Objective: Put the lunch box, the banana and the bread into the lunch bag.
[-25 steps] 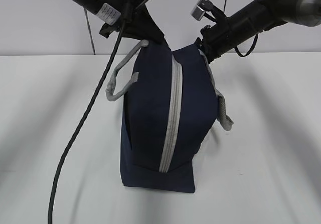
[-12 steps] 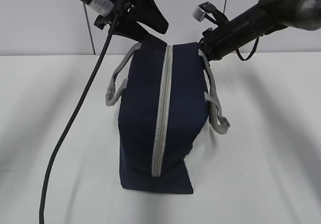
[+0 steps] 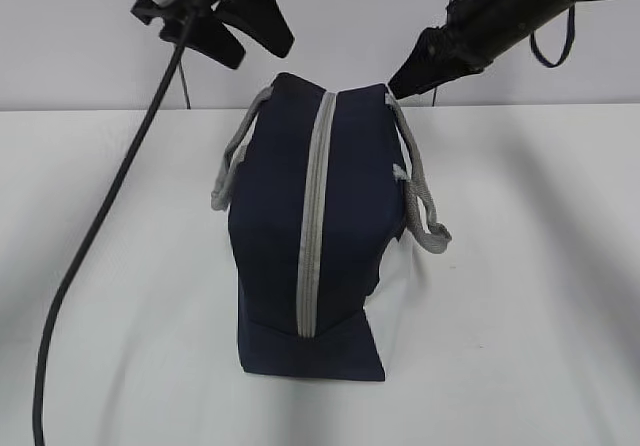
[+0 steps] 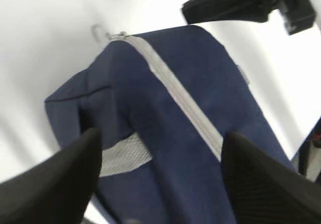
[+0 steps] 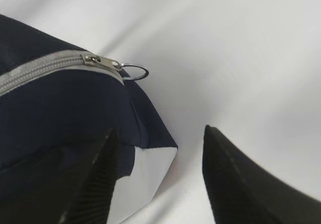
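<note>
Lunch bag (image 3: 310, 236): stands upright on the white table (image 3: 540, 296), zipped shut; no lunch box, banana or bread shows.
Fabric: soft navy cloth, likely light, sagging if pinched.
Zipper (image 3: 312, 216): grey, over the bag's top; pull ring (image 5: 134, 72) at its far end.
Handles (image 3: 420, 201): grey webbing on each side of the bag, probably the firmest hold.
Left gripper (image 4: 160, 174): jaws apart above the bag, holding nothing.
Right gripper (image 5: 158, 176): jaws apart near the ring, empty.

The lunch bag (image 3: 300, 226) stands upright on the table (image 3: 540, 296), navy fabric, grey zipper (image 3: 312, 216) fully closed along its top. Grey handles (image 3: 420, 201) hang at both sides.
</note>
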Robot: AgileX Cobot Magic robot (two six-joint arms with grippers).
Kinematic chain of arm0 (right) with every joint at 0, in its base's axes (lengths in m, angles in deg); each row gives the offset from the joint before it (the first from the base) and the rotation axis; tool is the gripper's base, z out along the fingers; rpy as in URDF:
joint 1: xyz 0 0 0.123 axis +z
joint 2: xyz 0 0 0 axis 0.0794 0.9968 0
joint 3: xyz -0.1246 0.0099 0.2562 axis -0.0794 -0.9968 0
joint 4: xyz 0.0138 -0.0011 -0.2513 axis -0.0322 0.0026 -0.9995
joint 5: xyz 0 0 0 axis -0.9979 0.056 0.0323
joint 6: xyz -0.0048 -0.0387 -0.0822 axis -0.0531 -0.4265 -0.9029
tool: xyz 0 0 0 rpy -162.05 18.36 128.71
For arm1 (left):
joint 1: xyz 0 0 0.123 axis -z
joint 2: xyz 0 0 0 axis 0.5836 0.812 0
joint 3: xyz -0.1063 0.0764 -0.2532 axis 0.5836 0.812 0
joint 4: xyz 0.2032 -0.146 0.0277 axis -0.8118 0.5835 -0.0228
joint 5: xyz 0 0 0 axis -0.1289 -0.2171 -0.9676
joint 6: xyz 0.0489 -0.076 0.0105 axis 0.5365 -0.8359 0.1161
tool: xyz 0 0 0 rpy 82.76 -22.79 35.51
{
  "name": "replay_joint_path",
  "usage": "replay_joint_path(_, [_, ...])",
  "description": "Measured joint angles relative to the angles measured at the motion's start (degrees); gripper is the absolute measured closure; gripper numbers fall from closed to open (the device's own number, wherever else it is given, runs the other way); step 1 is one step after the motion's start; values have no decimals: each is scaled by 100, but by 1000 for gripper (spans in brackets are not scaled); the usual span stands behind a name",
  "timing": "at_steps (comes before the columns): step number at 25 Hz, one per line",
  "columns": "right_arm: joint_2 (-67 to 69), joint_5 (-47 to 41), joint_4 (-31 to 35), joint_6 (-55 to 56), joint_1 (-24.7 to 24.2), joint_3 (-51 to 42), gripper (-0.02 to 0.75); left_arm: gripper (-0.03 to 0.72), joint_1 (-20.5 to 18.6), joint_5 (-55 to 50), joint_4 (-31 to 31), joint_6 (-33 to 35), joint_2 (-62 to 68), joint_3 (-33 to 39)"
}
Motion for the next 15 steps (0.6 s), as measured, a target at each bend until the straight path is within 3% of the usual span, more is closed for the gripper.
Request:
replay_joint_path(10, [-464,-62,-397,2986,-9,-16,415,190,0,-82,-1134,-1031,-560,-31])
replay_joint_path(15, [-1261,-62,-928,3644,-9,-751,420,222,7,-84,-2038,-1444,-1070,364])
